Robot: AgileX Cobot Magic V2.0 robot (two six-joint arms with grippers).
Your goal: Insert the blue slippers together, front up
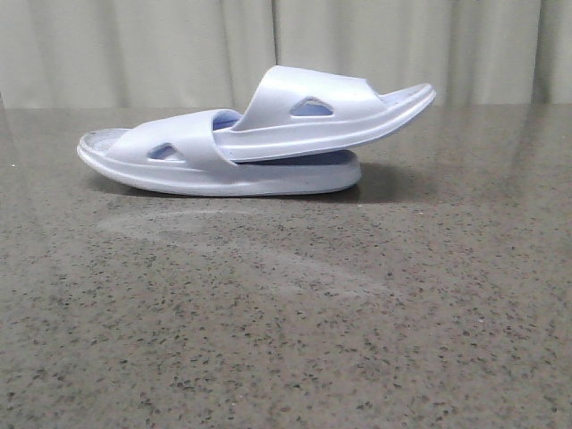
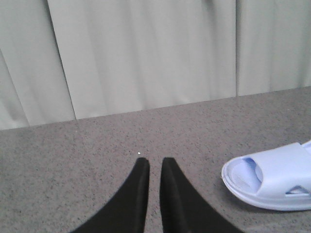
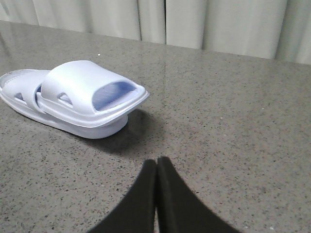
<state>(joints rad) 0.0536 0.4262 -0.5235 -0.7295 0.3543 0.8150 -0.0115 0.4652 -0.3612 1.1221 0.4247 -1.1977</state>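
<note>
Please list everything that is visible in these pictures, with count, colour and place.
blue slippers: 2, pale lavender-blue, far middle of the table, nested; the upper one's end is tucked under the lower one's strap, its other end raised to the right.
table: 1, grey speckled stone look, fills the foreground.
curtain: pale grey-white, pleated, behind the table.
left gripper: 1, black fingers nearly together, empty, above the table, apart from the slippers.
right gripper: 1, black fingers closed together, empty, above the table, apart from the slippers.
</note>
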